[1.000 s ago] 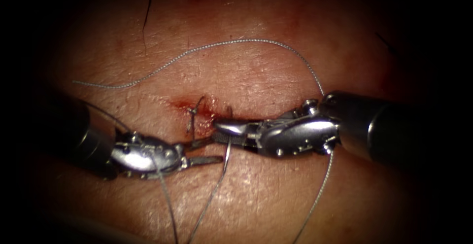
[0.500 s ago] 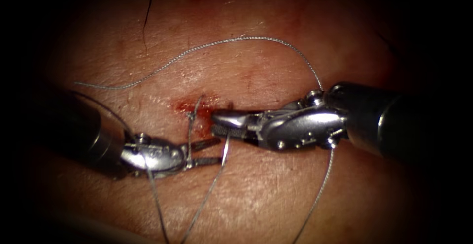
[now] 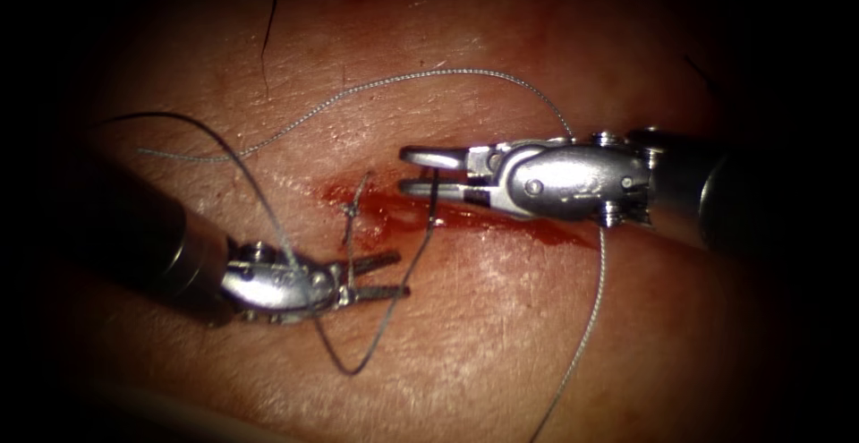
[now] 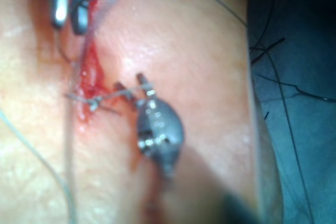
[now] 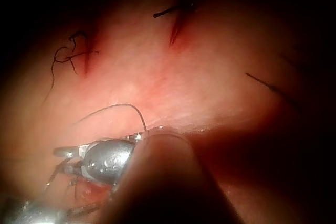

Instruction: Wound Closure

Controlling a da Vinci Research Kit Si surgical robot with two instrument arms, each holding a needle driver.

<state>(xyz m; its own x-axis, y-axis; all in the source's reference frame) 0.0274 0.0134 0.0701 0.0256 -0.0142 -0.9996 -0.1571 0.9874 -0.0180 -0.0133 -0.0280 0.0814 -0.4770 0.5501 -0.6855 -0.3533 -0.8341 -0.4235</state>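
Note:
On the tissue [image 3: 501,318] the cut [image 3: 394,206] runs red, with a knotted stitch [image 3: 353,206] at its left end. My left tool [image 3: 376,277] lies just below the knot with its jaws open. The stitch's short tail [image 3: 351,259] passes between them, ungripped. My right tool [image 3: 420,171] hovers over the cut's right part, its jaws parted, with a dark thread [image 3: 420,255] between them. That thread hangs in a loop beneath the left jaws. In the left wrist view the left tool [image 4: 129,81] sits beside the knot [image 4: 92,100], with the right tool's jaws [image 4: 68,9] further along the cut.
A grey braided thread [image 3: 429,73] arcs across the tissue above the cut, then trails down behind the right tool [image 3: 586,327]. Red fluid [image 3: 537,228] spreads along the cut. The right wrist view shows two older stitches [image 5: 73,56] [image 5: 176,19].
My right tool has risen up and to the right off the cut, carrying the dark thread, which now hangs in a slack loop. The left tool has barely moved.

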